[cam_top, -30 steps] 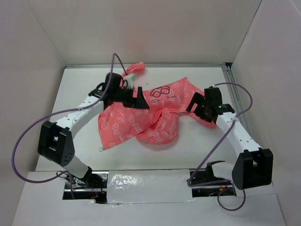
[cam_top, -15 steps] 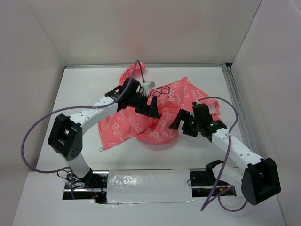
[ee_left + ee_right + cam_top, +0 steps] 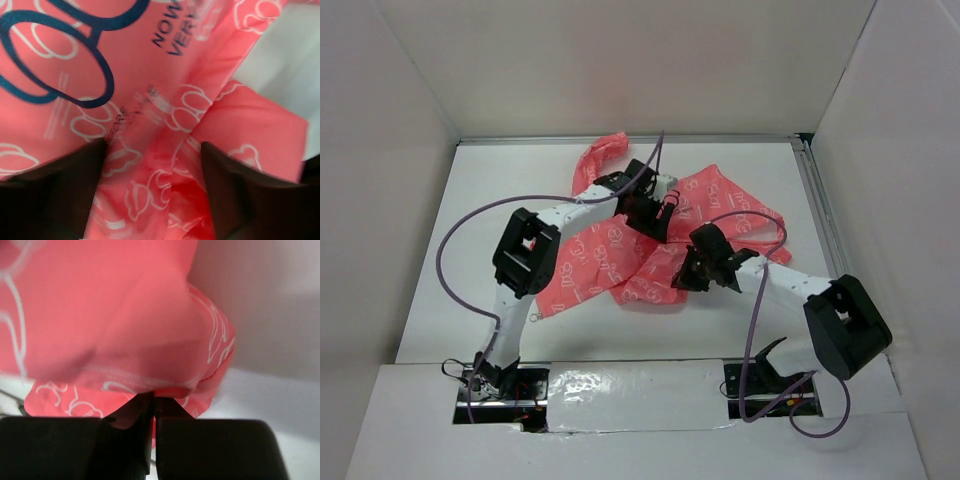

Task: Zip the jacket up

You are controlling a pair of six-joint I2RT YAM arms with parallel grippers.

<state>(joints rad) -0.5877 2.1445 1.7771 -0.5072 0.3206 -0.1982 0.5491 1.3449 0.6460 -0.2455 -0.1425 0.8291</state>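
Note:
The coral-pink jacket (image 3: pixel 600 262) with white print lies crumpled in the middle of the white table. My left gripper (image 3: pixel 658 218) is just above its upper middle. In the left wrist view the jacket (image 3: pixel 165 65) fills the frame, a dark blue ring emblem (image 3: pixel 50 60) sits at upper left, and my left gripper (image 3: pixel 153 145) stands open with a raised fold between its fingers. My right gripper (image 3: pixel 682 272) is at the garment's lower right edge. The right wrist view shows my right gripper (image 3: pixel 154 396) shut on the jacket's (image 3: pixel 100 315) hem. No zipper shows.
White walls enclose the table on three sides. A metal rail (image 3: pixel 817 200) runs along the right side. Purple cables (image 3: pixel 470 225) loop over both arms. A foil-taped strip (image 3: pixel 640 395) crosses the near edge between the arm bases. A small metal ring (image 3: pixel 533 320) lies by the jacket's lower left corner.
Both arms have swung inward over the jacket. The left gripper moved right over the garment's middle and narrowed. The right gripper moved left and down to the hem and shut on it.

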